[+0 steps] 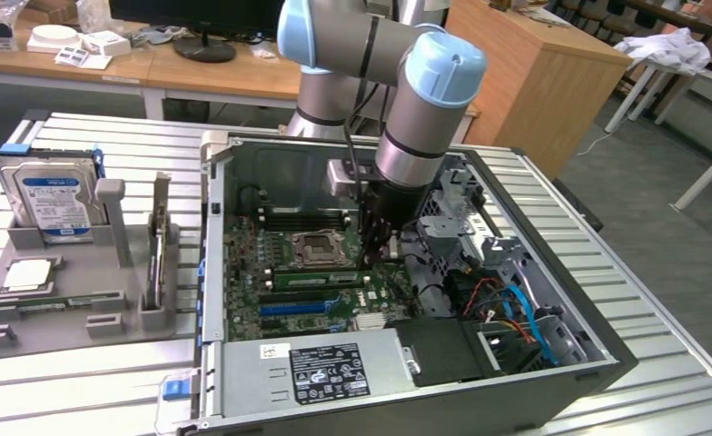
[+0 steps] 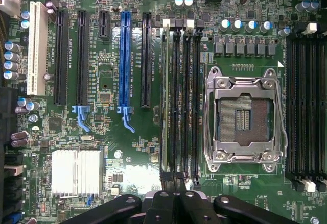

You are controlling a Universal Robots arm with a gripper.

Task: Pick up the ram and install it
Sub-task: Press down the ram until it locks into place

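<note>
"Green ram [image 1: 315, 278], where?"
"Upright in the motherboard [image 1: 244, 272] slot beside the socket [image 1: 311, 245]. My gripper [image 1: 380, 247], fingers pressed together, is over one end. I'd judge seating needs a straight, even push."

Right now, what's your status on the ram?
Gripper shut, low at the memory slots' end. Ram upright in a slot beside the socket, contact unclear. Nothing seen in the way.
</note>
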